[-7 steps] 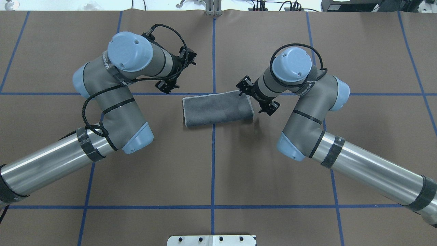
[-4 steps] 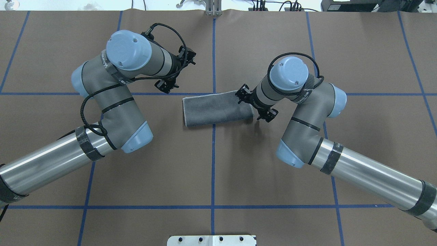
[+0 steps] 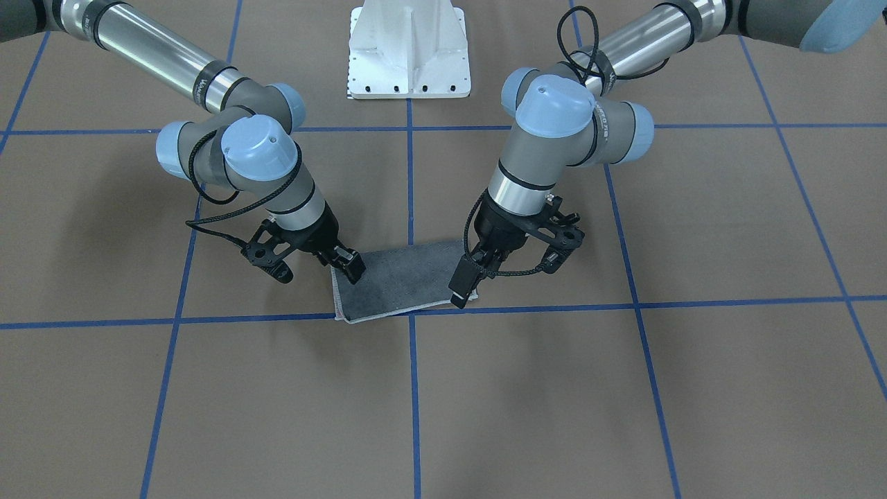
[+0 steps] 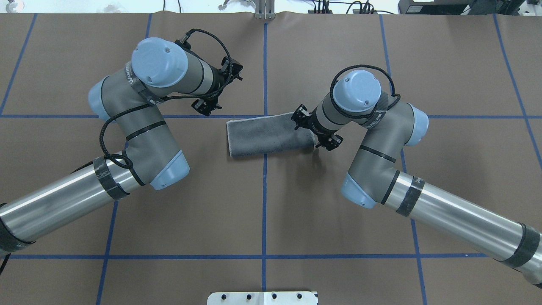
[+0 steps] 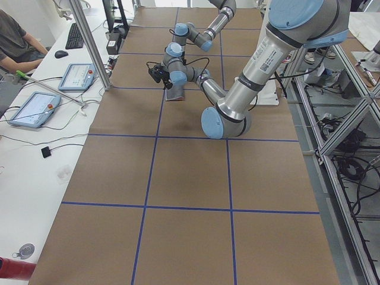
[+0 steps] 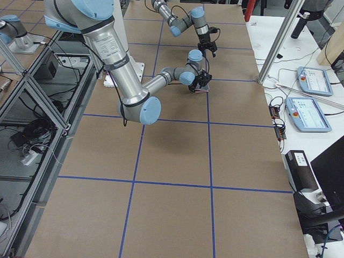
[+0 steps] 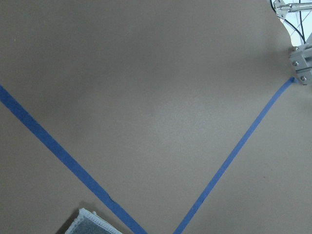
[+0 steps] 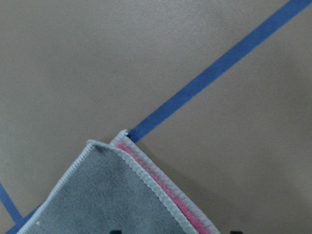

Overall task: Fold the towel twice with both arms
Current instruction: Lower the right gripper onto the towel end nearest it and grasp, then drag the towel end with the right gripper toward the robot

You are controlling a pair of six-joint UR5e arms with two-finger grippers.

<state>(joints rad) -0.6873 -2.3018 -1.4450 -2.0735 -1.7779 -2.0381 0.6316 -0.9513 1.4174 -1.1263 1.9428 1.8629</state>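
**Right gripper is arriving at the towel's 3 o'clock end**

In the overhead view the towel [image 4: 266, 135] is lying at the middle of the table [image 4: 322, 212]. It is folded once into a band with the grey face up. In the right wrist view some pink is showing between its layers.

Compared with one second ago, the right arm [image 4: 372, 140] is now nearer to the towel, having come down a little and shifted slightly toward 6 o'clock. The right gripper [image 3: 350, 267] is standing at the towel's 3 o'clock end, with its jaws apart and gripping nothing yet.

The left arm [image 4: 139, 123] has hardly moved. The left gripper [image 3: 463, 283] is hanging near the 9 o'clock end, and it is wide open.

The towel is lying almost as before. So the first fold seems done, and the second is probably being prepared, not begun.
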